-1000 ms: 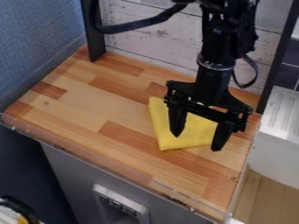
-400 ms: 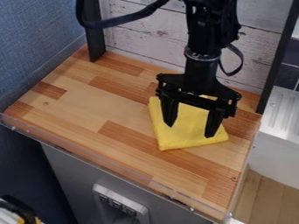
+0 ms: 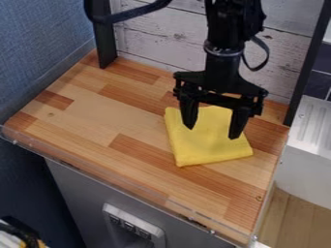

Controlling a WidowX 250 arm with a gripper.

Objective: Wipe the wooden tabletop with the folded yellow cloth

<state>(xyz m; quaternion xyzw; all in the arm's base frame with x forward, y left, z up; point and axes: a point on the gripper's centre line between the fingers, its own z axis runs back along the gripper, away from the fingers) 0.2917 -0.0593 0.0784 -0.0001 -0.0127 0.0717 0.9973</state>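
Camera view: a wooden desk in patchwork strips of pale and reddish brown takes up the middle, with a clear strip along its front edge. Blue textured wall rises on the left, and whitewashed planks stand behind, between two black posts. Below the desk is a grey cabinet front. The black arm comes in from the top edge, right of centre, with a dark cable looping off to the left. Beside the desk on the right sits a white ribbed unit. A folded yellow cloth lies flat on the right half of the desk. Over its rear part is the claw, pointing down, its two fingers spread wide with nothing gripped between them; whether either tip touches the cloth, I cannot tell. Smallest is a switch panel on the cabinet front.
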